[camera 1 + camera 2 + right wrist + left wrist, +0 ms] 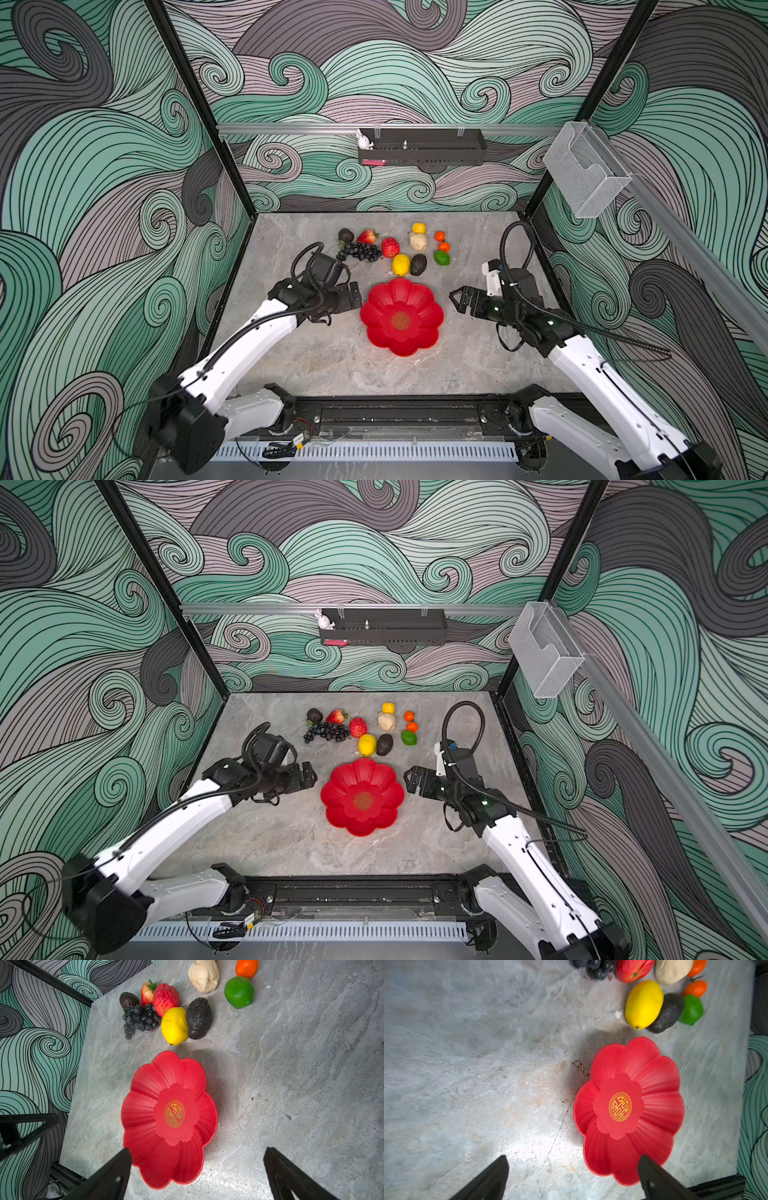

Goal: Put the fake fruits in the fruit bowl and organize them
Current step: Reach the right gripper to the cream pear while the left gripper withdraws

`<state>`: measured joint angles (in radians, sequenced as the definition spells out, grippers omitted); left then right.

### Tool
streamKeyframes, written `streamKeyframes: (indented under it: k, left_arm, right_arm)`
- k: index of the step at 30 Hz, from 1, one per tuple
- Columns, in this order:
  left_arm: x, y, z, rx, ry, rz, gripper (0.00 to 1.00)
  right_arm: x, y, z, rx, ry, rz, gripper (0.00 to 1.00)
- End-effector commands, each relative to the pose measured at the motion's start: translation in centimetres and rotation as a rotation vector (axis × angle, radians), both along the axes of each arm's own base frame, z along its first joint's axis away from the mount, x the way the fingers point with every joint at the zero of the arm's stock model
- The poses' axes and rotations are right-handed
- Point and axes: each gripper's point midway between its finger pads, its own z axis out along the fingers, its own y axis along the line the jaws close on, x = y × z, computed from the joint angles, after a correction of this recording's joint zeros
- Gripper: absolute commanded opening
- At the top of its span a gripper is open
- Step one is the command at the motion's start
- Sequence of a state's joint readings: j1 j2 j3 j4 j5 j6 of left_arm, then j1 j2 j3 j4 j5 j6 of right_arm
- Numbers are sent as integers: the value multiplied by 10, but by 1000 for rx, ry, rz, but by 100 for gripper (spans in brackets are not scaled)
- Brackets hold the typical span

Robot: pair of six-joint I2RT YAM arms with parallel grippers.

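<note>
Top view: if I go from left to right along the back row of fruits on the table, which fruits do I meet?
small dark avocado → strawberry → red apple → small yellow lemon → far orange

Your fruit bowl [145, 1088] is smooth red plastic, ribbed at the petals, softly shiny, with a gold-printed emblem [174, 1113]; the tabletop [301, 1053] under it looks like grey veined stone, mostly matt. You'll find the lemon [174, 1025] and grapes [140, 1019] slick and glossy, the avocado [199, 1018] rough, pebbled and dull, the pear [204, 975] chalky and matt. The wall bin [582, 174] is pale grey wire mesh, the back rail [291, 129] pale, matt-looking metal.
</note>
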<state>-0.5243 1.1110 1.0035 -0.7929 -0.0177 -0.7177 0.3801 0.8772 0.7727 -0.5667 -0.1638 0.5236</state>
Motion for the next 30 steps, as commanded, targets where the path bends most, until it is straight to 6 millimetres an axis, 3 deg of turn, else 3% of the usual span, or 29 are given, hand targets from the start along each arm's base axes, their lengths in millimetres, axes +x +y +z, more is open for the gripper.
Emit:
streamKeyframes:
  k: [1,7,12,20,25,30]
  left_arm:
    - [-24,26,5,32,-44,21,99]
    - [-36,31,22,-126,-264,43,99]
    - [-34,42,27,-114,-374,65,99]
    - [-16,38,22,-86,-482,35,99]
    - [-21,50,10,-95,-438,134,99]
    - [-20,51,-6,-67,-436,115,99]
  right_arm:
    - [-21,-11,-21,-43,78,-2,100]
    - [-23,-9,-21,-24,101,-15,100]
    - [5,-2,-16,-58,104,-14,99]
    - [95,22,-10,-193,65,40,97]
    - [150,38,-22,-241,90,85,96]
    - [196,51,-39,-253,93,123,95]
